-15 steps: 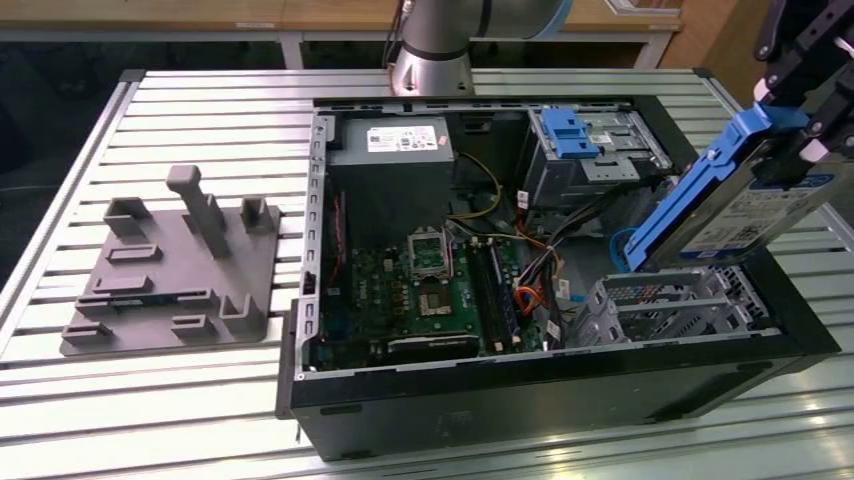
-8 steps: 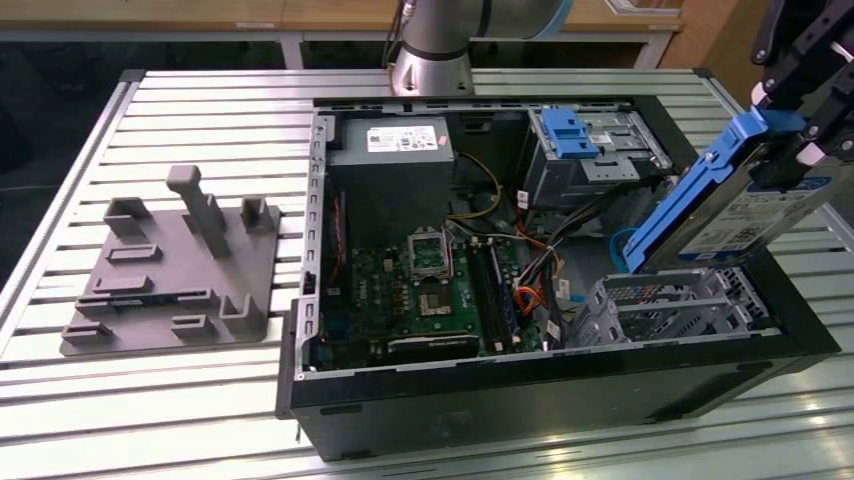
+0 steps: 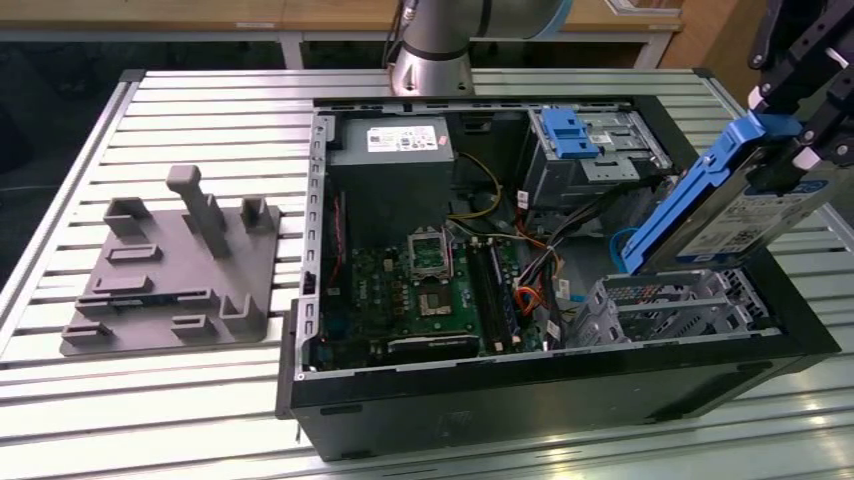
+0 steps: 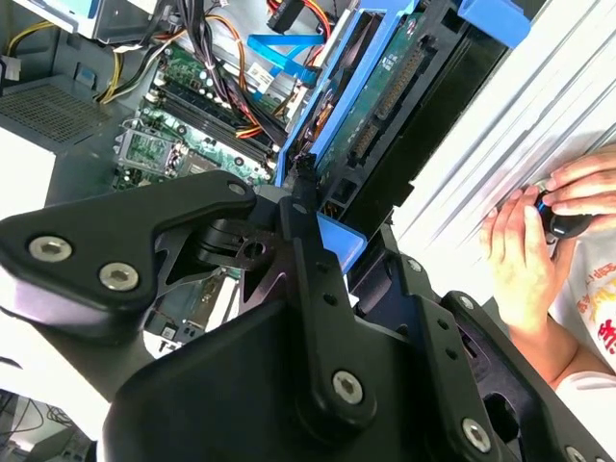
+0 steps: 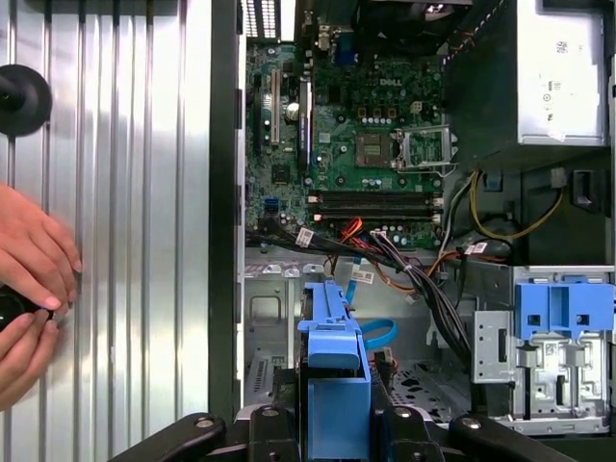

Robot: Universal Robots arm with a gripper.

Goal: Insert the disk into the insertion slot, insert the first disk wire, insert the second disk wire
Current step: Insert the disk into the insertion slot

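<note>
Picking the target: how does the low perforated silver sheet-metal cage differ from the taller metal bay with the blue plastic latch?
The cage is low with perforated walls; the bay stands taller and carries a blue latch. In the exterior view the cage sits nearer the camera, just below the tilted, blue-framed disk; the bay is farther back. Both are silver sheet metal.

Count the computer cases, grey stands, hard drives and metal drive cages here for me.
Open computer case: 1
Grey plastic stand: 1
Hard drive: 1
Metal drive cages: 2 (low cage, tall cage with blue latch)
Total: 5
</note>
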